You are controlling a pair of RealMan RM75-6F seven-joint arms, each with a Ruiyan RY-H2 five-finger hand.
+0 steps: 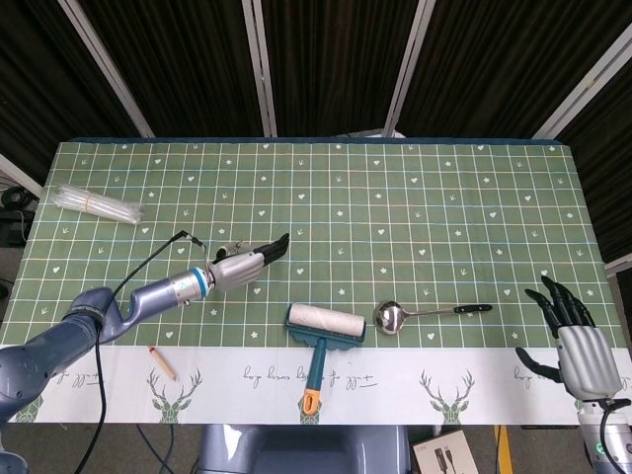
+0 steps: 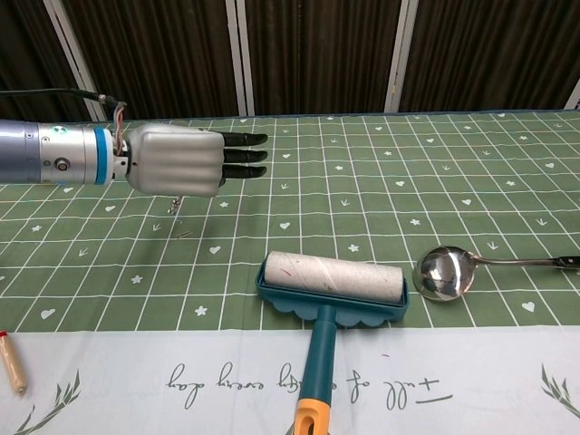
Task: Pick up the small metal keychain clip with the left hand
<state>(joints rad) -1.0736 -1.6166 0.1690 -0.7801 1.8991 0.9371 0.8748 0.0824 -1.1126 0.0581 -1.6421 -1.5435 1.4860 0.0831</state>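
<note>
My left hand (image 1: 242,265) (image 2: 177,160) hovers over the left middle of the green checked table (image 1: 415,217), back of the hand up and fingers stretched toward the right. A short metal keychain clip (image 2: 175,204) dangles just beneath the hand in the chest view, its lower end close to the cloth. The grip itself is hidden under the palm. My right hand (image 1: 578,341) hangs off the table's front right corner, fingers spread and holding nothing.
A teal lint roller (image 1: 324,326) (image 2: 331,283) lies front centre, with a metal spoon (image 1: 395,318) (image 2: 444,272) to its right. A crayon-like stick (image 1: 162,362) lies on the white border. A clear packet (image 1: 96,204) sits far left. A tiny metal bit (image 2: 184,234) lies below the hand.
</note>
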